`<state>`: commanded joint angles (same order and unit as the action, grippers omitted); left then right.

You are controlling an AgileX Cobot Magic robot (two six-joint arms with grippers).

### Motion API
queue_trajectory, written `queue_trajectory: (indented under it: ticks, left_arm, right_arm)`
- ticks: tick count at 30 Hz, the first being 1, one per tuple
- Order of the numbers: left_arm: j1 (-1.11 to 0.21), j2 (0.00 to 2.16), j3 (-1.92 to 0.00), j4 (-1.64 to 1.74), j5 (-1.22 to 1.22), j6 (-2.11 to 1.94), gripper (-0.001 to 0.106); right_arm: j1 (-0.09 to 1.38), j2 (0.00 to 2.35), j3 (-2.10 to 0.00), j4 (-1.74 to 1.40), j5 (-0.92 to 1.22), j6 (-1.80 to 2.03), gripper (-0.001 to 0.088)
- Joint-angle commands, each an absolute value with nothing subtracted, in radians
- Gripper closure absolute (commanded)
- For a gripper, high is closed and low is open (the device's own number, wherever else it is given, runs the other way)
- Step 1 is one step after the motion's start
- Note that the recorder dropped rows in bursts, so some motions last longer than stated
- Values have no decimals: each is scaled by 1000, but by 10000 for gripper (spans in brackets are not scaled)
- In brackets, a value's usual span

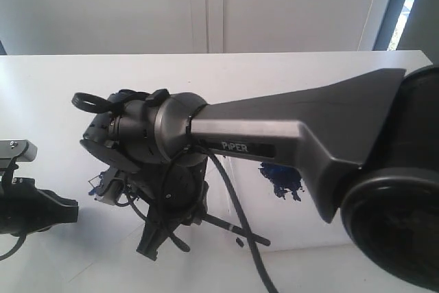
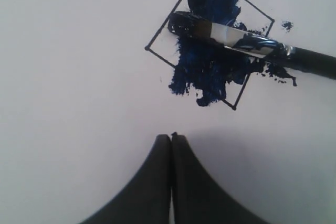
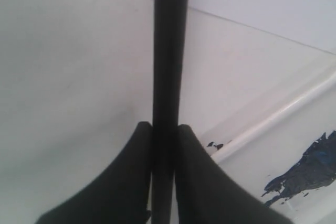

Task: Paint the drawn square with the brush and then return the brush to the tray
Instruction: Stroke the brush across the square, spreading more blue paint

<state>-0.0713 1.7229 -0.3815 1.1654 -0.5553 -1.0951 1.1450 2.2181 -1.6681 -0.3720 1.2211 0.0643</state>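
The drawn square is a thin black outline on white paper, smeared with dark blue paint that spills past its edges. The brush lies across it, blue bristles inside the outline and silver ferrule over one side. My right gripper is shut on the brush's black handle, which runs straight out between the fingers. In the exterior view the handle's end pokes out below the right arm, which hides most of the square. My left gripper is shut and empty, a short way off the square.
The white tray's raised rim runs beside the held handle, with its dark blue blot just beyond. A thick black cable hangs from the right arm. The left arm sits at the left edge. A white wall rises behind the table.
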Motion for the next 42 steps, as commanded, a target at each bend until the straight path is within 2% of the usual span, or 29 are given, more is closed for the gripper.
queue_trajectory:
  ticks: [17, 21, 32, 42]
  left_arm:
    - [-71, 1723, -381, 1167, -558, -1095, 1048]
    - [-71, 1723, -381, 1167, -560, -1095, 1048]
    - [-71, 1723, -381, 1167, -560, -1095, 1048]
    - [-71, 1723, -380, 1174, -560, -1095, 1048]
  right_arm:
    - [1122, 2222, -1674, -414, 1221, 102, 868]
    - [1148, 2222, -1678, -332, 1221, 74, 868]
    - [1197, 2226, -1680, -376, 1221, 58, 868]
    - [1106, 2220, -1680, -442, 1221, 82, 868]
